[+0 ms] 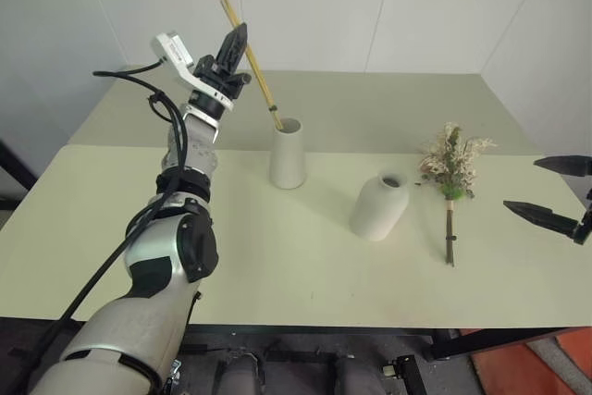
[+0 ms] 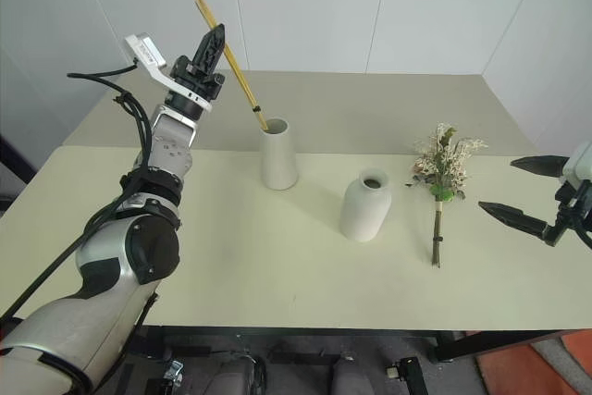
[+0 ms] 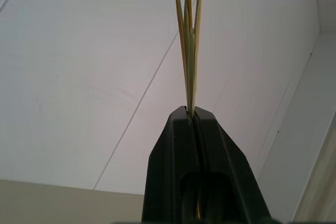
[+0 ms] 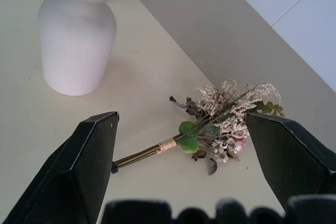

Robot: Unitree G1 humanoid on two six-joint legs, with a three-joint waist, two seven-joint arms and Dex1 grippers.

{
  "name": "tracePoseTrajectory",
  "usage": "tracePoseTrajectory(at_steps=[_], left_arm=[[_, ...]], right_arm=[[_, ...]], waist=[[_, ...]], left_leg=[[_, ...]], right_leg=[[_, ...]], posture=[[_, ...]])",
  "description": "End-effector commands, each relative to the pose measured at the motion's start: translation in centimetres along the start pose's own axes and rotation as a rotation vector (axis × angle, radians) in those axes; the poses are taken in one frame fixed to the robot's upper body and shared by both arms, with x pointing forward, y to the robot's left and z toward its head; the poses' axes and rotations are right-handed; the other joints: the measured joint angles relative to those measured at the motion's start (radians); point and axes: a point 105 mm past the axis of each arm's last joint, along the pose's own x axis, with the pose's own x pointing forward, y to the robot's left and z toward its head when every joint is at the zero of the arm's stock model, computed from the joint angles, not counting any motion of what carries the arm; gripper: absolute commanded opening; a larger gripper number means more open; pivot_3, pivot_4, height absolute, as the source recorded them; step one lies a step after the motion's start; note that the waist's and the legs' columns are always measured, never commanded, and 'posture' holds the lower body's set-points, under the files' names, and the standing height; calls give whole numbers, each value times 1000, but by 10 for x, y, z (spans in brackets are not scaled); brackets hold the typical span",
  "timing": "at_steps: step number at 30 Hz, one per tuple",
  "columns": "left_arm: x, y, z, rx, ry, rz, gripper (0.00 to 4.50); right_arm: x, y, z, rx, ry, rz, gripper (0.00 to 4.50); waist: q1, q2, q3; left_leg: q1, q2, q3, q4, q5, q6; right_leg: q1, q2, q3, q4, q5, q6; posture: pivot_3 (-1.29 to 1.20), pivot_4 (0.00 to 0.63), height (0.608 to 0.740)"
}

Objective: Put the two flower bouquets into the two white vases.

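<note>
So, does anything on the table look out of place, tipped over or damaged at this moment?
Nothing stands out. Both vases stand upright: the tall vase and the round vase. The cream bouquet lies flat on the table, intact. The wheat bouquet leans, but the left gripper is holding it.

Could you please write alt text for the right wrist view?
Open right gripper hovers over a bushy dried bouquet lying on the cream table, its jaws wide apart. A round white vase stands upright beyond the stem end.
</note>
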Motion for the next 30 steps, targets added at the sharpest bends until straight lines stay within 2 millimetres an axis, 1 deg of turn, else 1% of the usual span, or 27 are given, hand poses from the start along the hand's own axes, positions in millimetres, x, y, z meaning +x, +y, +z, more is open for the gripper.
tracePoseTrajectory(at_steps=[1, 4, 8, 12, 21, 25, 28, 30], left_arm=[[15, -12, 16, 23, -61, -33, 23], [16, -8, 15, 55, -60, 5, 23], [12, -1, 8, 79, -43, 53, 23], [8, 1, 1, 62, -36, 69, 23], [9, -12, -20, 159, 74, -28, 23], [6, -20, -37, 241, 176, -104, 23], [3, -21, -43, 243, 197, -121, 23], [1, -21, -48, 296, 230, -130, 23]], right_arm=[[-12, -7, 15, -32, -35, -49, 4500], [-15, -5, 17, -31, -34, -51, 4500], [-17, -3, 19, -26, -40, -50, 4500], [-19, -3, 22, -26, -43, -52, 4500], [-19, -3, 24, -27, -45, -55, 4500], [-17, -2, 24, -25, -47, -53, 4500], [-16, -1, 23, -22, -49, -54, 4500], [-16, -1, 23, -21, -49, -53, 4500]], waist=[[0, 0, 0], [1, 0, 0], [-1, 0, 0], [-1, 0, 0], [1, 0, 0], [0, 0, 0], [-1, 0, 0], [-1, 0, 0]], left_leg=[[0, 0, 0, 0, 0, 0], [0, 0, 0, 0, 0, 0], [0, 0, 0, 0, 0, 0], [0, 0, 0, 0, 0, 0], [0, 0, 0, 0, 0, 0], [0, 0, 0, 0, 0, 0], [0, 0, 0, 0, 0, 0], [0, 0, 0, 0, 0, 0]], right_leg=[[0, 0, 0, 0, 0, 0], [0, 0, 0, 0, 0, 0], [0, 0, 0, 0, 0, 0], [0, 0, 0, 0, 0, 0], [0, 0, 0, 0, 0, 0], [0, 0, 0, 0, 0, 0], [0, 0, 0, 0, 0, 0], [0, 0, 0, 0, 0, 0]], posture=[[0, 150, 740], [0, 150, 740], [0, 150, 740], [0, 150, 740], [0, 150, 740], [0, 150, 740], [0, 150, 740], [0, 150, 740]])
